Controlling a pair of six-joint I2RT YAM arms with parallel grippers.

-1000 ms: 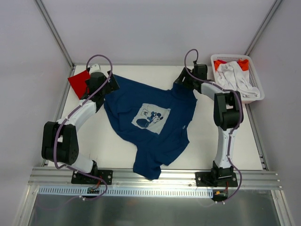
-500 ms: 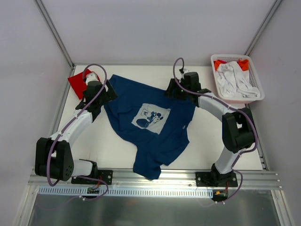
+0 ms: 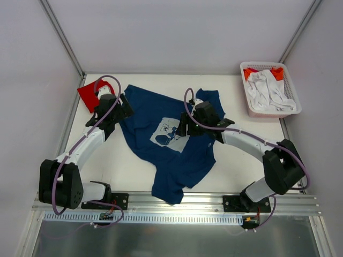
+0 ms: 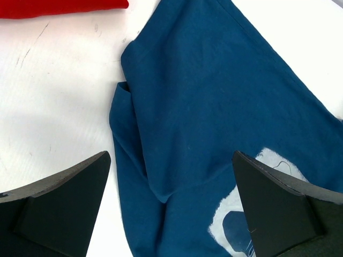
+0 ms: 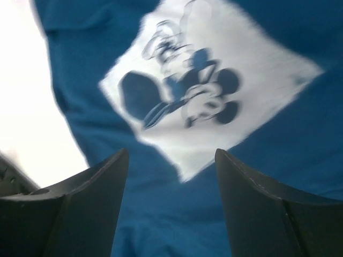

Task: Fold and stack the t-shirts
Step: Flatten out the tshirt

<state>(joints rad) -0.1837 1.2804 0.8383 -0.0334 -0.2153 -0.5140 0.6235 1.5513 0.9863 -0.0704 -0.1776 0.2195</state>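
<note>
The navy shirt [image 3: 177, 160] lies print [image 3: 170, 134] up in the middle of the table [image 3: 241, 160]. It is skewed and rumpled, with one end trailing toward the near edge. The red shirt [image 3: 88, 95] sits in the far left corner, near the navy one, and looks folded to me.

My left arm [image 3: 113, 110] is low over the navy shirt's left edge, jaws wide with nothing in them. My right arm [image 3: 201, 115] hovers over the print, jaws likewise wide and empty. I take the step in hand to be squaring the shirt up and getting hold for the first fold.

The left wrist view shows a tuck along that edge where the cloth doubles under itself. I want to pinch the outer edge rather than the pleat, then draw it outward so the tuck opens.

The right jaws are badly placed for a grasp, since pinching mid-panel would only bunch the print. I would shift them to the opposite edge, level with the left. Then I would lift low and move both arms together, keeping clear of the red shirt and the basket [image 3: 270, 110].
</note>
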